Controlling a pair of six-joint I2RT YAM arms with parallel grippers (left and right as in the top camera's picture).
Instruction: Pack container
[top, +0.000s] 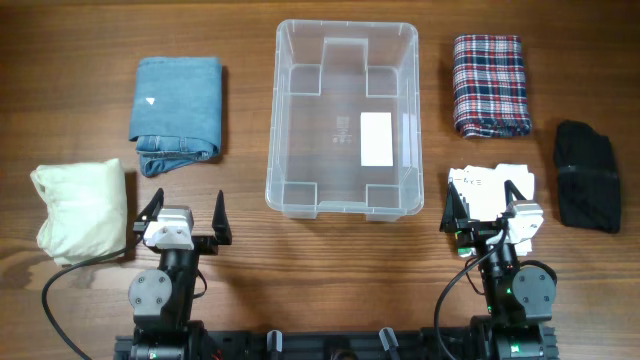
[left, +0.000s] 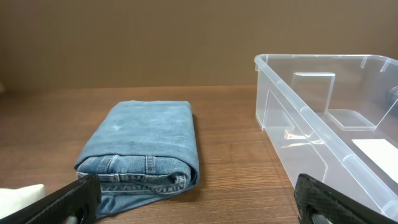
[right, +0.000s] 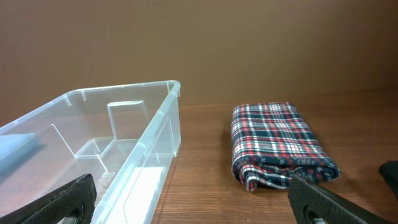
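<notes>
The clear container (top: 285, 120) stands in the middle of the table with nothing in it but a white label (top: 375, 138) on its floor. Left of it lie folded blue jeans (top: 178, 105) and a cream garment (top: 82, 208). To its right are a plaid garment (top: 490, 84), a black garment (top: 587, 175) and a white printed garment (top: 490, 182). My left gripper (top: 186, 207) stands open near the front edge, short of the jeans (left: 146, 140). Over the white garment's near edge my right gripper (top: 484, 205) is open and holds nothing.
In the left wrist view the container's wall (left: 298, 112) is on the right and a corner of the cream garment (left: 18, 198) is at lower left. The right wrist view shows the container's rim (right: 158, 118) on the left and the plaid garment (right: 277, 140) ahead on bare wood.
</notes>
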